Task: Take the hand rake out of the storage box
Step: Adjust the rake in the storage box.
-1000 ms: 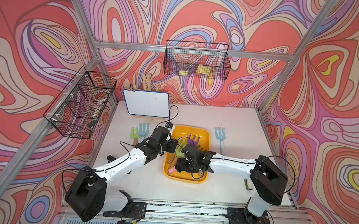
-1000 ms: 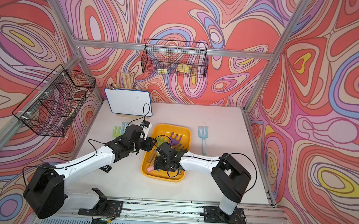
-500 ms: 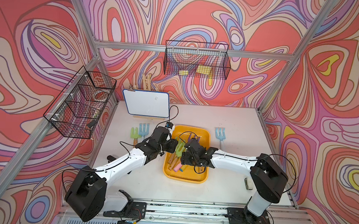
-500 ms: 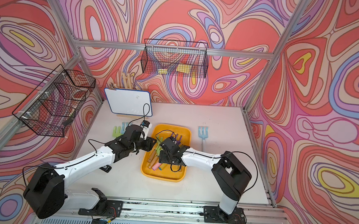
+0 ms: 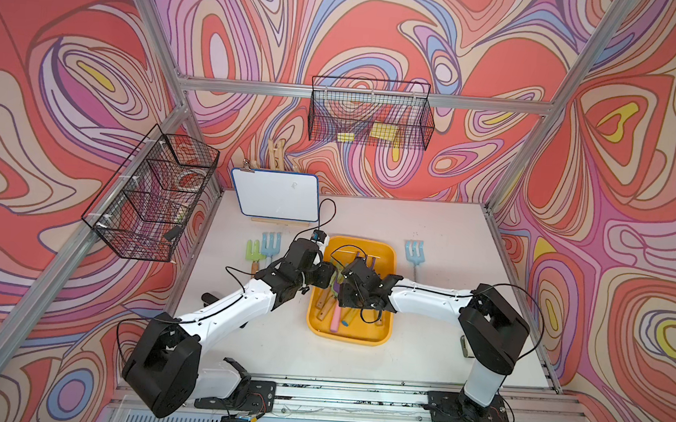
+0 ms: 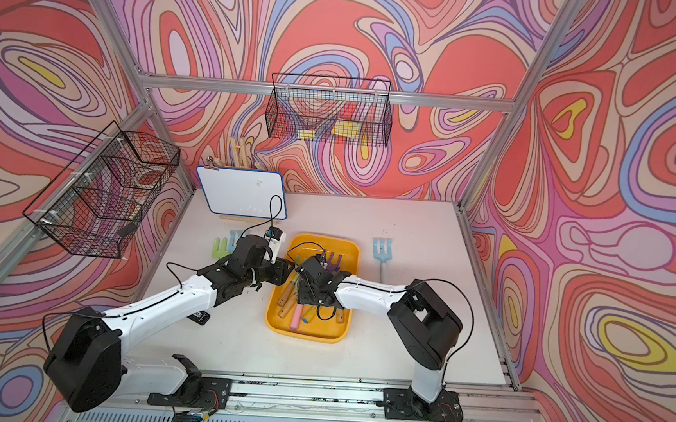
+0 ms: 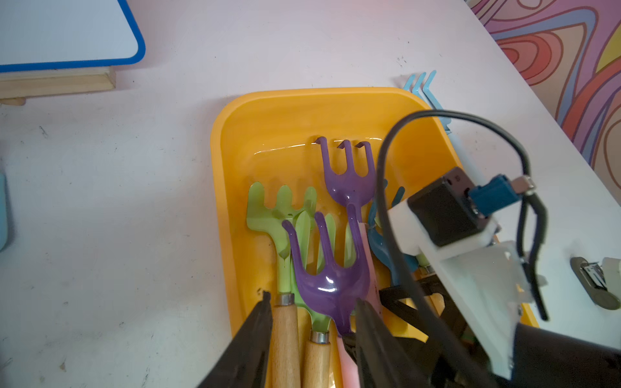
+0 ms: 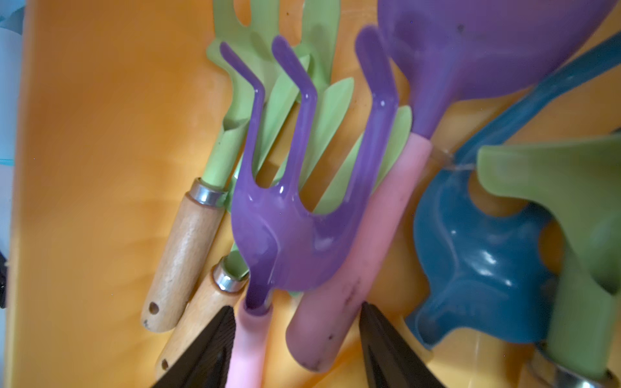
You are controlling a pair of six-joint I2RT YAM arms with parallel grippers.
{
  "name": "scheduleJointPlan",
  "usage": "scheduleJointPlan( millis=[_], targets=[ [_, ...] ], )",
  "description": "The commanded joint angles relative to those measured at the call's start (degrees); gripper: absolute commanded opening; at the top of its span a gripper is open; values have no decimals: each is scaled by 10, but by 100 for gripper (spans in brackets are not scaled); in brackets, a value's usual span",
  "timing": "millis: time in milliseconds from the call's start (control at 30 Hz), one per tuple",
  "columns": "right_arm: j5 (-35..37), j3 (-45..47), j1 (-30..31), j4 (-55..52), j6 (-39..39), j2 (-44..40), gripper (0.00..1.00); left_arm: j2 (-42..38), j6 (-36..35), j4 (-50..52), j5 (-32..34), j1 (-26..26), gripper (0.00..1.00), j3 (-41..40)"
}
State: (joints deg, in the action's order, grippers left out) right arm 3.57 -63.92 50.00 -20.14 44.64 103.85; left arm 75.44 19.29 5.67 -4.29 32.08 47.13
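Arms angled inward over storage box point(image 5: 384, 256); left gripper point(image 7: 312, 299) fingers released; right gripper point(image 8: 296, 307) fingers released, straddling purple hand rake point(image 8: 285, 235) handle.

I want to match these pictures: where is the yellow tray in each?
A top view: the yellow tray sits just below centre.
A top view: the yellow tray, likewise.
Left wrist: yellow tray in the lower middle.
Right wrist: yellow tray fills the background.
Shared landmark: the wooden handles inside it.
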Motion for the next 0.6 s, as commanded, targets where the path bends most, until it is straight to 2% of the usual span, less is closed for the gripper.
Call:
scheduleJointPlan(
  millis=[0,133,233,567],
  targets=[
    [-8,-7,5,2,2,15,63,-3,-9,12,4,2,45,1],
    [4,-29,17,-8,-2,28,58,-6,-9,16,12,2,45,1],
    [14,-53,28,-26,-6,40,48,-5,-10,17,15,2,45,1],
    [26,-57,35,-34,1,44,47,-8,-10,17,16,1,45,1]
  ],
)
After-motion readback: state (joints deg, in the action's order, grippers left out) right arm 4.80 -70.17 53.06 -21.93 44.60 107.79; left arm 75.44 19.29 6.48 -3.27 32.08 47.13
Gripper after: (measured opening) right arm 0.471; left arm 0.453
